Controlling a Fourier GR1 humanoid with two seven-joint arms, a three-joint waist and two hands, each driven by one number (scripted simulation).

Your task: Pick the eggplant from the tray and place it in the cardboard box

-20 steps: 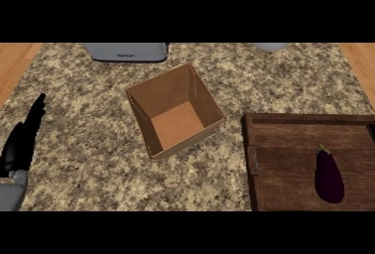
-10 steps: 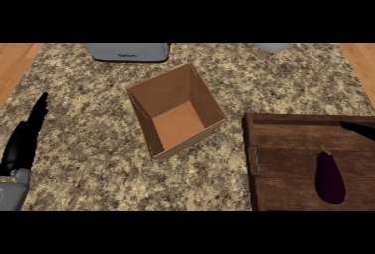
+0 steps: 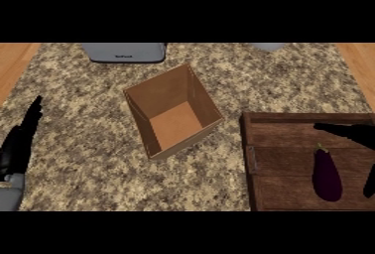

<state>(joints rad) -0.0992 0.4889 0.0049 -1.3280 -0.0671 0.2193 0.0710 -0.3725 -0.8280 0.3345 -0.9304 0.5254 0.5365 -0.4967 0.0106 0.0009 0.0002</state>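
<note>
The left hand (image 3: 21,141) shows at the left edge of the head view. Its black fingers are straight and held together, and they point up and a little to the right. Below it, at the lower left corner, a short part of the grey forearm (image 3: 7,196) is visible. The right hand (image 3: 350,131) comes in from the right edge. Only some black fingers show there, stretched toward the left, and one more dark part shows lower at the same edge.
</note>
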